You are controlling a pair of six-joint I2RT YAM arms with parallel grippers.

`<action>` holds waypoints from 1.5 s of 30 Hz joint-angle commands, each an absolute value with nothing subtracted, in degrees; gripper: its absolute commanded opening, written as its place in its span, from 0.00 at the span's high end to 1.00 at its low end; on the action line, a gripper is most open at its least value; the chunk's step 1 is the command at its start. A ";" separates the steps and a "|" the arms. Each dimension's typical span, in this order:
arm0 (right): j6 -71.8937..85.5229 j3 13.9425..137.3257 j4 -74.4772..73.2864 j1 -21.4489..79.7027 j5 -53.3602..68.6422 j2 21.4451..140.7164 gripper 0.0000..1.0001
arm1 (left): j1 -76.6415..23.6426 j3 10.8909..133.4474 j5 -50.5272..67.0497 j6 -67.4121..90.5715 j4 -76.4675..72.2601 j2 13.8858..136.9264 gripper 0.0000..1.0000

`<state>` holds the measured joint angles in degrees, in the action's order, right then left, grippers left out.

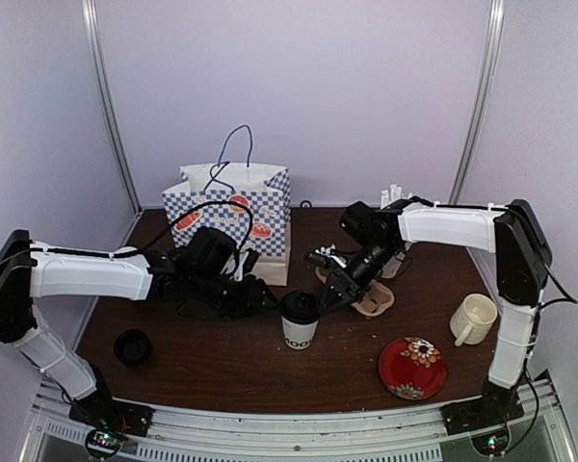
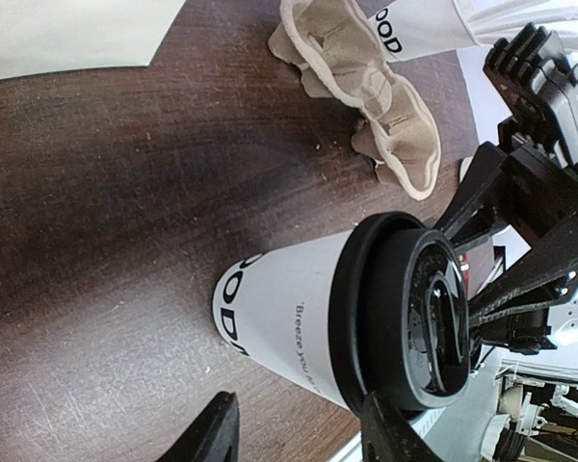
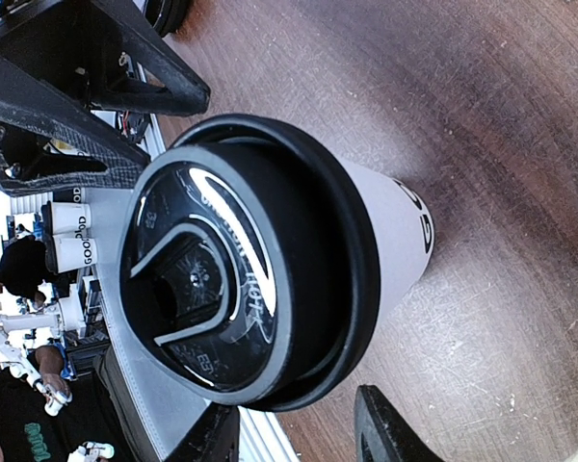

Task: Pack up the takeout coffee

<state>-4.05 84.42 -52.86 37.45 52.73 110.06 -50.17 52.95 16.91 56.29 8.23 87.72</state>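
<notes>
Nearest my lens loomed the black lid (image 3: 241, 260) of the takeout coffee cup (image 2: 289, 322), upright on the table (image 1: 202, 356) between my left pincer (image 2: 301, 409) and right pincer (image 3: 294, 409), both parted, gripping nothing. Thin paper would crush, I judged; clasp gently below the lid.

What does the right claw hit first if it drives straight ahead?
Probably the lidded coffee cup, right ahead of the right claw; its black lid looks nearest, though depth is unclear.

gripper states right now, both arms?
left gripper: open, jaws apart beside the lidded cup, holding nothing.
right gripper: open, jaws apart by the same cup's lid end, holding nothing.
</notes>
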 commanded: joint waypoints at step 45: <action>0.00 87.12 -52.98 36.96 38.85 119.47 0.60 | -49.92 50.36 8.09 53.17 24.51 97.87 0.57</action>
